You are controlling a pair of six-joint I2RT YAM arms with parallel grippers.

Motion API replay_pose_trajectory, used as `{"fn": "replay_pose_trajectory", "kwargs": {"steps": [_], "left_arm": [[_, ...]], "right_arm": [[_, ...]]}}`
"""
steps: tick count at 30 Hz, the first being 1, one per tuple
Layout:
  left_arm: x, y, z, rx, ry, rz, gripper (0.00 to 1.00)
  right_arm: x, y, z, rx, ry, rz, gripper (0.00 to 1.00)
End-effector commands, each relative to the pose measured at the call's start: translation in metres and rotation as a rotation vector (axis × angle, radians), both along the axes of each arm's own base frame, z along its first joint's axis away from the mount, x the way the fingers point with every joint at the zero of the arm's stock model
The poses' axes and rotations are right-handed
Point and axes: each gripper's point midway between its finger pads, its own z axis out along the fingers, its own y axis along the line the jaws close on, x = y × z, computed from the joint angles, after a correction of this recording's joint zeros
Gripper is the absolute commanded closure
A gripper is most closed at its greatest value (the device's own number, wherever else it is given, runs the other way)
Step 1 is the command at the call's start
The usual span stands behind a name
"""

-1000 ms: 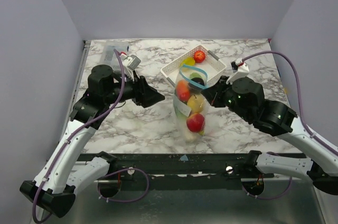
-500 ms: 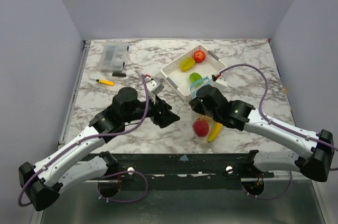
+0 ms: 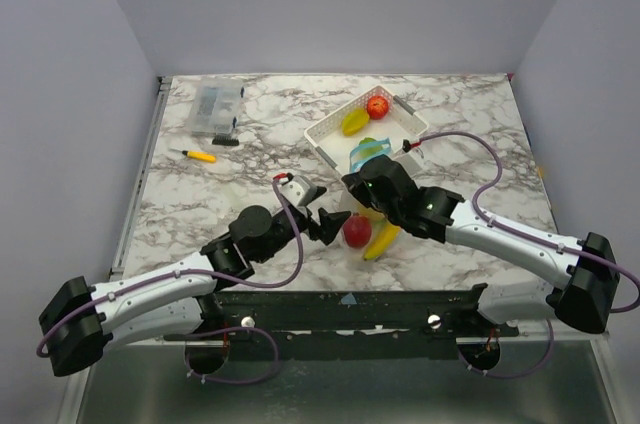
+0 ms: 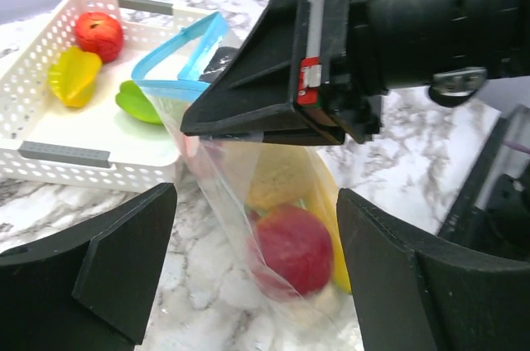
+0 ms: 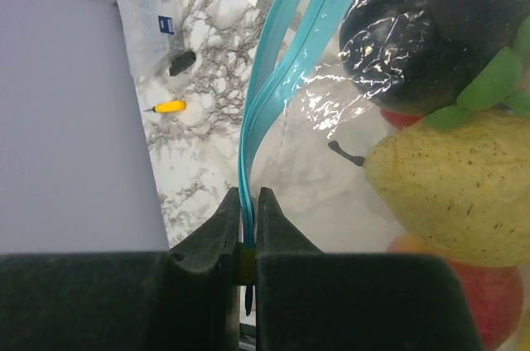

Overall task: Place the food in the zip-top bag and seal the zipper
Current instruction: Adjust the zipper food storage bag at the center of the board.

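The zip-top bag (image 4: 224,194) hangs from my right gripper (image 3: 352,187), which is shut on one end of the blue-green zipper (image 5: 263,94). The jaws pinch the strip in the right wrist view (image 5: 247,206). Inside the bag are a red fruit (image 3: 357,231), a yellow banana (image 3: 382,240), a yellow pear-like piece (image 5: 455,185) and a dark purple piece (image 5: 426,24). My left gripper (image 3: 328,223) is open, and its fingers (image 4: 91,276) point at the bag's lower part from the left without touching it. More food lies in the basket: a red piece (image 3: 378,106) and a yellow-green piece (image 3: 354,123).
The white perforated basket (image 3: 398,132) stands just behind the bag, and also shows in the left wrist view (image 4: 50,132). A small clear hard box (image 3: 217,107) and a yellow-handled tool (image 3: 200,155) lie at the back left. The table's near edge is close to the bag.
The right gripper has carried the bag left and down, still holding the zipper. The left arm has swung in from the left and now is just left of the bag.
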Motion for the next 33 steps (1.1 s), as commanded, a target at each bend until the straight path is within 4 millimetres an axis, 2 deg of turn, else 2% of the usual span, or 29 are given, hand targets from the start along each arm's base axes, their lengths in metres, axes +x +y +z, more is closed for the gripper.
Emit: {"fn": "replay_pose_trajectory", "kwargs": {"steps": [1, 6, 10, 12, 13, 14, 16, 17, 20, 22, 25, 27, 30, 33], "left_arm": [[0.025, 0.000, 0.019, -0.037, -0.133, 0.125, 0.23], [0.034, -0.010, 0.007, 0.009, -0.133, 0.139, 0.32], [0.047, -0.011, 0.002, 0.035, -0.136, 0.196, 0.51], [0.055, -0.008, 0.000, 0.051, -0.124, 0.243, 0.70], [0.059, -0.006, 0.001, 0.060, -0.121, 0.269, 0.87], [0.062, -0.003, -0.001, 0.072, -0.118, 0.293, 1.00], [0.062, 0.000, -0.001, 0.078, -0.123, 0.291, 1.00], [0.060, -0.001, 0.001, 0.079, -0.125, 0.266, 1.00], [0.050, -0.003, 0.006, 0.046, -0.111, 0.160, 1.00], [0.044, -0.001, 0.014, 0.011, -0.109, 0.100, 1.00], [0.039, 0.003, 0.021, -0.014, -0.103, 0.033, 1.00], [0.032, 0.004, 0.024, -0.038, -0.099, -0.040, 1.00], [0.029, 0.009, 0.024, -0.068, -0.071, -0.119, 1.00], [0.032, 0.014, 0.020, -0.078, -0.025, -0.140, 1.00]], "right_arm": [[0.015, 0.002, 0.037, 0.132, -0.062, -0.092, 1.00], [0.014, 0.006, 0.043, 0.172, -0.054, -0.085, 1.00], [0.011, 0.008, 0.047, 0.199, -0.053, -0.072, 0.99], [0.010, 0.011, 0.049, 0.197, -0.058, -0.053, 0.96], [0.010, 0.011, 0.052, 0.185, -0.068, -0.044, 0.91], [0.010, 0.010, 0.054, 0.157, -0.089, -0.027, 0.81], [0.013, 0.005, 0.065, 0.070, -0.172, 0.035, 0.58], [0.014, 0.003, 0.072, 0.005, -0.230, 0.099, 0.50], [0.016, -0.005, 0.095, -0.142, -0.382, 0.321, 0.29], [0.024, -0.026, 0.100, -0.265, -0.390, 0.377, 0.19], [0.036, -0.060, 0.109, -0.401, -0.432, 0.446, 0.11], [0.044, -0.079, 0.114, -0.427, -0.474, 0.484, 0.04], [0.066, -0.105, 0.098, -0.357, -0.448, 0.490, 0.02], [0.079, -0.115, 0.073, -0.253, -0.363, 0.452, 0.03]]}}
